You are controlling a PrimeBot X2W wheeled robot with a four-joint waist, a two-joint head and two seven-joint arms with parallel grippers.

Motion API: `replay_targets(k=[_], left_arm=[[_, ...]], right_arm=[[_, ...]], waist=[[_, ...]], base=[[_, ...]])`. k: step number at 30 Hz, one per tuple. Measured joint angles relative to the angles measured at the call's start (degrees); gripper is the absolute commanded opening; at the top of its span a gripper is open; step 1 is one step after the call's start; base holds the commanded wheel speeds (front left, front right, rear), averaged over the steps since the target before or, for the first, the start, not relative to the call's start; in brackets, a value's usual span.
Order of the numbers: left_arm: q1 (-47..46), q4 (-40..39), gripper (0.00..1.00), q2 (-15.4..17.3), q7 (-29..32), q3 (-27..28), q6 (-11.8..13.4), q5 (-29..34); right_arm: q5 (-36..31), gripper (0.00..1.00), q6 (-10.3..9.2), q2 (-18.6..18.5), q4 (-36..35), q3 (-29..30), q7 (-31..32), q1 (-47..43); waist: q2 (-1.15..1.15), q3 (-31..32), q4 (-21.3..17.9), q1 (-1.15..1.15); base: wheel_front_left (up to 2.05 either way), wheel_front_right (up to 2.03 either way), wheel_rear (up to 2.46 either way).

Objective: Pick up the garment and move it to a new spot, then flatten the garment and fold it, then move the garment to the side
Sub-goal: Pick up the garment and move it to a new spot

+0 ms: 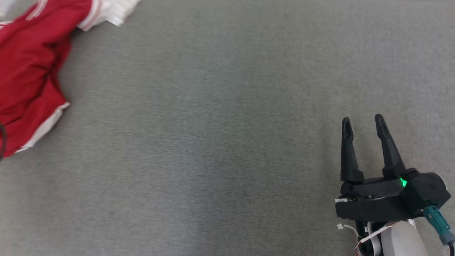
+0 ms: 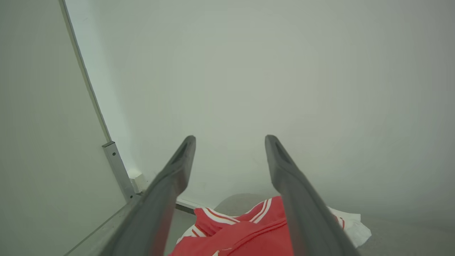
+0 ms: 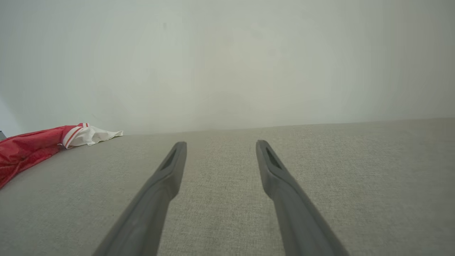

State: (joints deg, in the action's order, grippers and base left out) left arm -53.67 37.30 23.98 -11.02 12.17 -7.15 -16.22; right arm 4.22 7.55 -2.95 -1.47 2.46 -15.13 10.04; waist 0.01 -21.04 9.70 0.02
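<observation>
**Surface** (image 1: pixel 220 149): grey cloth, the largest element. It spreads across the head view and lies bare over its middle and right. This open field is, by judgement, the room needed for spreading and folding.

**Wall** (image 3: pixel 227 53): pale, rising behind the surface's far edge.

**Garment** (image 1: pixel 28 71): red with white trim (image 1: pixel 117 12). It lies crumpled in a heap at the far left of the surface, partly running past the edge of the head view. Nothing grips it, so the first step, lifting it to a new spot, is judged not yet begun.

**Right gripper** (image 1: pixel 362 118): low at the lower right, well apart from the garment. Its two fingers are spread with nothing between them and point across bare cloth toward the wall. It appears placed out of the way, ready rather than working.

**Left gripper** (image 2: pixel 230 138): seen in its own wrist view, fingers likewise spread and holding nothing. They aim at the wall, and the garment shows below and between them, near their roots. They do not touch the cloth. Its place over the heap suggests this arm is set to make the pick.

**Post** (image 2: pixel 114 163): metal, standing at the corner beside the garment. It is a thing to keep clear of on the lift.
</observation>
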Motion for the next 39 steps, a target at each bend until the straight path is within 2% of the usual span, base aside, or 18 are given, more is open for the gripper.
replay_targets(k=[6, 14, 21, 22, 24, 34, 39], left_arm=[[-4.24, 8.94, 1.0, 2.68, 4.98, -3.24, -0.36, -1.15], [-6.42, 19.15, 1.0, 7.34, 15.32, -11.66, -0.42, -3.37], [-7.42, 24.74, 1.0, 10.16, 19.33, -15.08, -0.41, -4.46], [-7.43, 25.25, 0.6, 10.33, 19.58, -15.41, -0.41, -4.44], [-7.51, 25.96, 0.0, 10.44, 18.14, -15.74, -0.38, -4.43], [-11.32, 25.72, 0.0, 10.44, 4.1, -16.39, 0.01, -4.36], [-14.77, 23.02, 0.0, 9.66, -0.58, -19.45, -0.26, -3.19]], right_arm=[[0.0, 1.0, 0.0, -0.02, -1.63, 0.08, 0.0, 0.52], [0.19, 1.0, 0.0, -0.03, -2.04, 0.08, 0.0, 1.17], [0.79, 1.0, 0.0, -0.03, -2.03, 0.11, 0.0, 1.12], [0.8, 1.0, 0.0, -0.03, -2.02, 0.15, 0.0, 1.1], [0.8, 1.0, 0.0, -0.02, -2.15, 0.26, 0.0, 0.94], [1.47, 1.0, 0.0, -0.03, -1.02, 0.11, 0.0, 0.2], [3.45, 1.0, 0.0, -0.01, 0.97, 0.16, 0.0, -0.97]], waist=[[0.0, -4.25, -4.27, 0.0], [0.0, -7.48, -9.38, -0.01], [0.0, -7.71, -11.57, -0.01], [0.0, -7.56, -11.7, -0.01], [0.0, -7.21, -11.78, -0.02], [0.0, -4.15, -10.2, -0.02], [-0.01, -1.09, -9.4, -0.02]], base=[[0.0, 0.0, 0.0], [0.0, 0.0, 0.0], [0.0, 0.0, 0.0], [0.0, 0.0, 0.0], [0.0, 0.0, 0.0], [0.0, 0.0, 0.0], [0.0, 0.0, 0.0]])
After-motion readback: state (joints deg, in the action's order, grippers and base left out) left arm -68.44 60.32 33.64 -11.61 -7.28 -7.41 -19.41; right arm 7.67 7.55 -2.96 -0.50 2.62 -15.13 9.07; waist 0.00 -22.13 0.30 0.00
